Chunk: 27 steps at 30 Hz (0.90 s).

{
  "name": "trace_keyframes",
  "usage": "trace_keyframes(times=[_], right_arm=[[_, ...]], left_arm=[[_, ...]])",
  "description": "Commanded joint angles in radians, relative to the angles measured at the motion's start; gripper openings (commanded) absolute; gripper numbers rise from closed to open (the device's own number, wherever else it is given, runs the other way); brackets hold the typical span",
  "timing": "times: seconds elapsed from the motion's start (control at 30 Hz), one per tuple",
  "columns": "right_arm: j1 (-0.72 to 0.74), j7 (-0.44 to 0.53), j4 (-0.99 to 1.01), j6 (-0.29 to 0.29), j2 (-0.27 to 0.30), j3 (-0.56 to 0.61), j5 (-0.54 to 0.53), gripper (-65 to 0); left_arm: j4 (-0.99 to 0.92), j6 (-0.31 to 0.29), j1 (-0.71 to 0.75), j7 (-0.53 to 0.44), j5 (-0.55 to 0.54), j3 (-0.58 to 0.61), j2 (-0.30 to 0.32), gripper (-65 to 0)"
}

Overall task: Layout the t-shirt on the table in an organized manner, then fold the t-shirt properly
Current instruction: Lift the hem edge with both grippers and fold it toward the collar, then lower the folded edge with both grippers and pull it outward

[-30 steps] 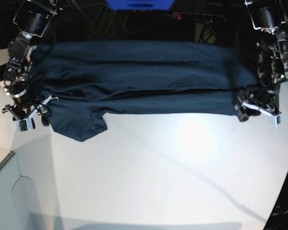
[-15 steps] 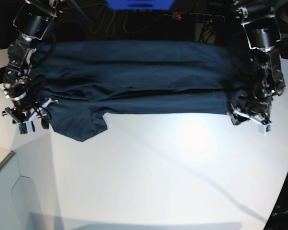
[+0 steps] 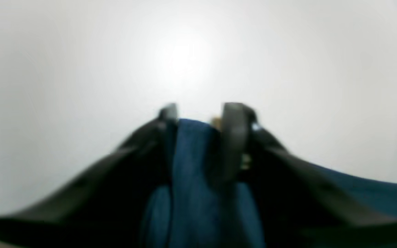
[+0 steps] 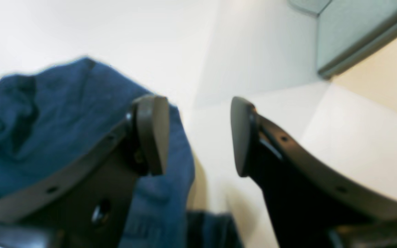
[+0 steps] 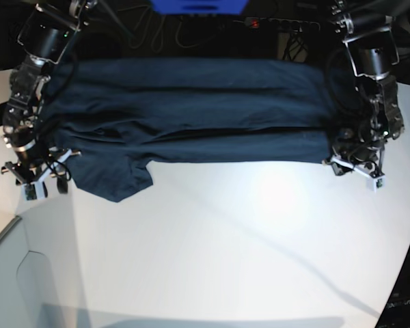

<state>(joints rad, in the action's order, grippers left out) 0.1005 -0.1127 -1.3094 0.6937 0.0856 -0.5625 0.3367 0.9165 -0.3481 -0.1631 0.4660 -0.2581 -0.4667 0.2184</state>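
**Left claw's got cloth between its pads, right one's half open, so where do you grab this shirt?**

Left gripper (image 3: 198, 113), seen from its wrist cam, has its jaws fairly narrow w/ a strip of the navy t-shirt (image 5: 191, 109) sitting between them. Looks like a pinch on the fabric, but the pic's blurry so can't swear it's fully clamped. Right gripper (image 4: 198, 134) is about half open w/ nothing between the pads; one finger sits over the cloth edge, the other over bare table (image 5: 225, 246).

In the base view the shirt is spread across the upper part of the frame, left to right, w/ a sleeve poking down at lower left.

Handling, imo: soft, light, floppy, wrinkles easily, zero stiffness. It'll drape and drag rather than slide as one piece. Best grab pts prob the hem corners and edges near each claw, pinching enough layers so it doesn't slip out.
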Motion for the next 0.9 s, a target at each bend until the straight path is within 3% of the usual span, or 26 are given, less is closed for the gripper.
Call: trace_keyframes(times=[0.0, 0.07, 0.3, 0.47, 0.73, 0.87], right_arm=[[0.029, 0.015, -0.019, 0.004, 0.013, 0.000, -0.014, -35.6], [0.054, -0.040, -0.016, 0.004, 0.013, 0.002, -0.014, -35.6], [0.150, -0.195, 0.123, 0.004, 0.033, 0.081, -0.012, -35.6], [0.158, -0.198, 0.158, 0.004, 0.038, 0.141, -0.012, -35.5], [0.222, -0.198, 0.241, 0.004, 0.042, 0.140, -0.011, -35.5], [0.265, -0.195, 0.311, 0.004, 0.075, 0.141, -0.011, -33.9]], left_arm=[[0.008, -0.001, -0.011, 0.010, 0.000, 0.000, 0.009, -54.4], [0.006, -0.001, -0.011, 0.017, 0.003, 0.000, 0.009, -65.0], [0.016, -0.001, -0.003, 0.017, -0.005, 0.000, 0.009, -64.8], [0.100, -0.001, 0.007, 0.018, -0.005, -0.002, 0.009, -64.8], [0.212, -0.001, 0.032, 0.020, -0.005, -0.002, -0.017, -64.8], [0.206, -0.001, 0.032, 0.020, -0.005, -0.002, -0.018, -64.8]])
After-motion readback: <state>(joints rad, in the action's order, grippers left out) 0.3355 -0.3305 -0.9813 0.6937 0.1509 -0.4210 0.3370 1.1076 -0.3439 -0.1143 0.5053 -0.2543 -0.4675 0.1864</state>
